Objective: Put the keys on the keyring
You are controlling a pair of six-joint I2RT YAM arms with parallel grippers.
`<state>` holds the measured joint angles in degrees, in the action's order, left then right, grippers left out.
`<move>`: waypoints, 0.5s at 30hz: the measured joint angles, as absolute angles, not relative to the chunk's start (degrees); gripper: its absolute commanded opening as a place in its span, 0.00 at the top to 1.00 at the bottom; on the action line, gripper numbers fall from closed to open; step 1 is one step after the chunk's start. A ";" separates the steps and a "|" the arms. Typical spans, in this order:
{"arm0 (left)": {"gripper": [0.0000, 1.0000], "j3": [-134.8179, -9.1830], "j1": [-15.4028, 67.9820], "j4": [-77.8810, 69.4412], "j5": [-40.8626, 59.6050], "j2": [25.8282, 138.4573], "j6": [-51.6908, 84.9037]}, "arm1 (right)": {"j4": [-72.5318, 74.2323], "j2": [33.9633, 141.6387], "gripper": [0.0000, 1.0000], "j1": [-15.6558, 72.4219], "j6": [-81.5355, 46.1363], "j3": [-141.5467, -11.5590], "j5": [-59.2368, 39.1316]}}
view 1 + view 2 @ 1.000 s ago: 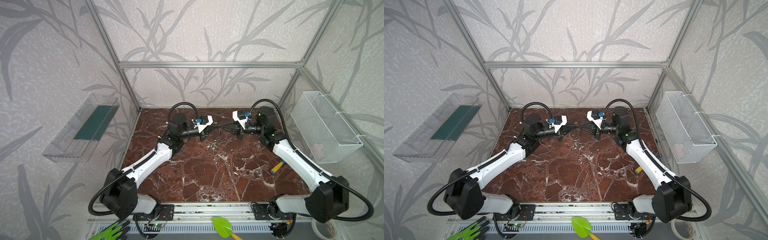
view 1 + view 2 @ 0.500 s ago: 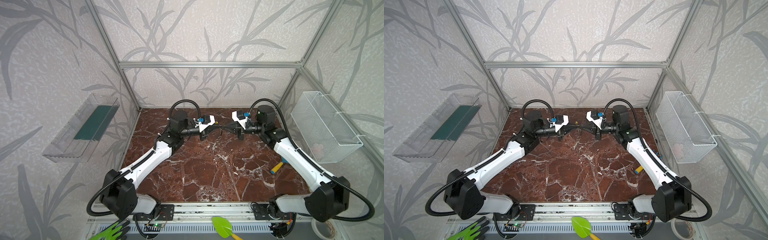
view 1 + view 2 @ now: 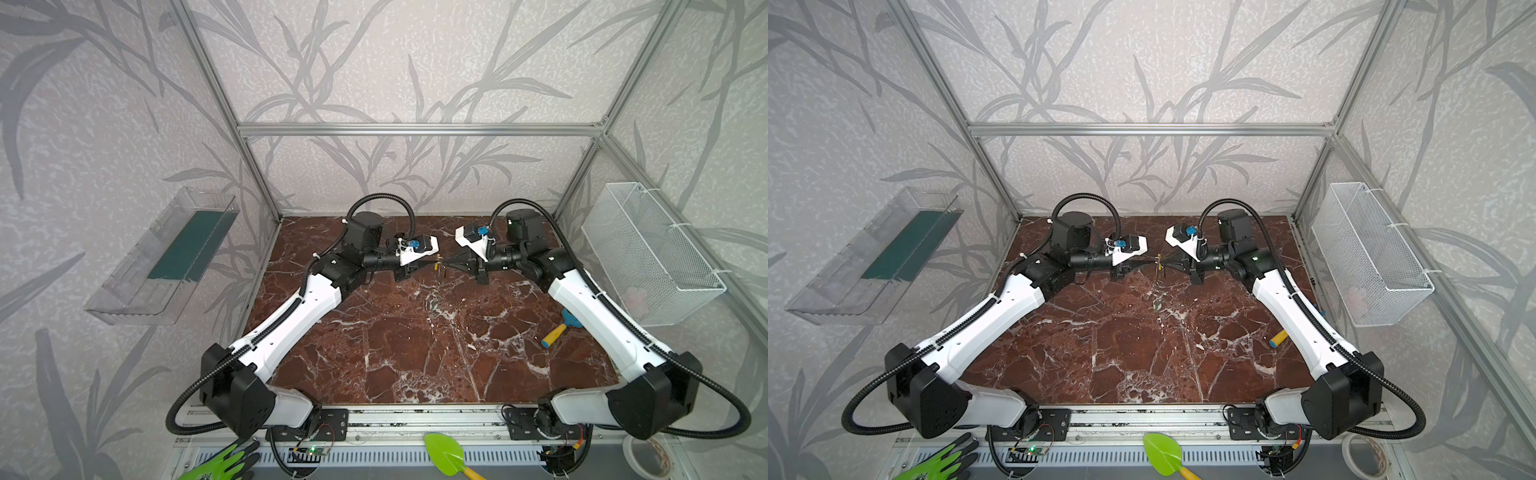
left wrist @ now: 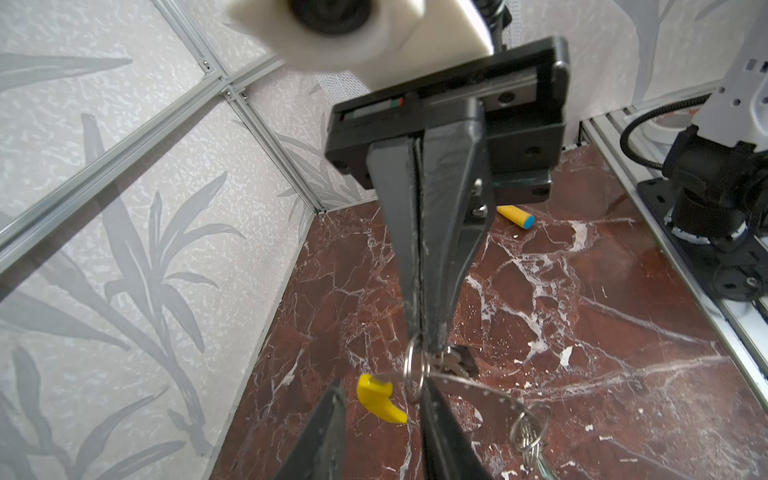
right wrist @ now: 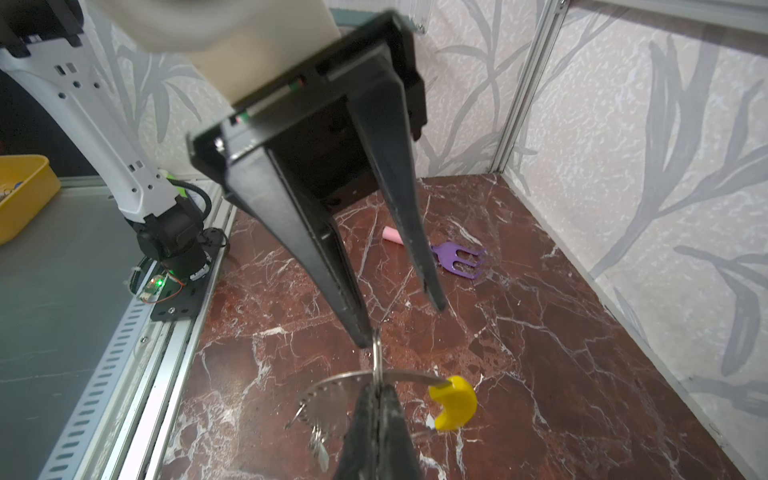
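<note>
Status: right gripper [image 4: 424, 341] has its fingers pressed fully together, tips clamped on a small round steel split ring [image 4: 415, 370]. left gripper [image 5: 401, 324] faces it tip to tip with its fingers [image 5: 332, 266] apart and nothing between them. One tip sits just beside the top of the split ring; can't tell if it touches.

The keyring, a large thin grey hoop with a notched edge [image 5: 328, 384], runs through the split ring and hangs from it, roughly level, clear of the table. Its bright yellow sleeve [image 5: 455, 403] is on the arc to one side of the right tips and the notched arc is on the other side.

The keys, a tiny bunch of small silvery metal keys with a pale tag [image 5: 318, 442], dangle from the notched arc of the keyring, close to the right fingers. In the left wrist view, more silvery key-like pieces [image 4: 451, 360] sit right beside the right tips; can't tell what they hang on.

In both top views the two grippers meet nose to nose over the far middle of the red-brown marble table [image 3: 415, 353]. Between the tips the keyring shows only as a yellow speck.

Also on the table:
- a yellow-handled toy tool with a blue head [image 3: 555, 332], beside the right arm
- a purple plastic toy rake with a pink handle [image 5: 457, 259], near the left arm's side
</note>
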<state>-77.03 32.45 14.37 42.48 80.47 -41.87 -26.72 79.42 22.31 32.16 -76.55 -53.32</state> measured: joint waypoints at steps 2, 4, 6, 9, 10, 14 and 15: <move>0.71 -79.40 33.21 17.28 41.98 80.86 -43.64 | -29.30 80.16 1.00 22.87 33.23 -77.91 -51.86; 0.71 -81.32 33.87 20.56 41.58 81.32 -45.43 | -31.46 80.49 1.00 23.42 34.02 -78.32 -50.52; 0.71 -82.59 34.26 23.46 41.06 81.82 -46.87 | -33.15 80.62 1.00 23.49 34.24 -78.32 -49.47; 0.71 -83.64 34.74 27.11 39.51 82.74 -48.90 | -35.09 80.77 1.00 23.68 34.22 -78.41 -48.29; 0.71 -83.77 34.92 28.32 38.89 83.09 -49.52 | -35.75 80.88 1.00 23.70 34.24 -78.61 -47.92; 0.70 -84.75 35.46 31.64 36.49 84.82 -51.11 | -37.60 81.47 1.00 24.36 34.59 -79.68 -46.72; 0.70 -85.03 35.64 32.25 35.99 85.27 -51.44 | -38.02 81.67 1.00 24.60 34.68 -79.96 -46.46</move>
<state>-85.03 35.64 32.25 35.99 85.27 -51.44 -38.02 81.67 24.60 34.68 -79.96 -46.46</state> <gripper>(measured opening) 0.304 0.044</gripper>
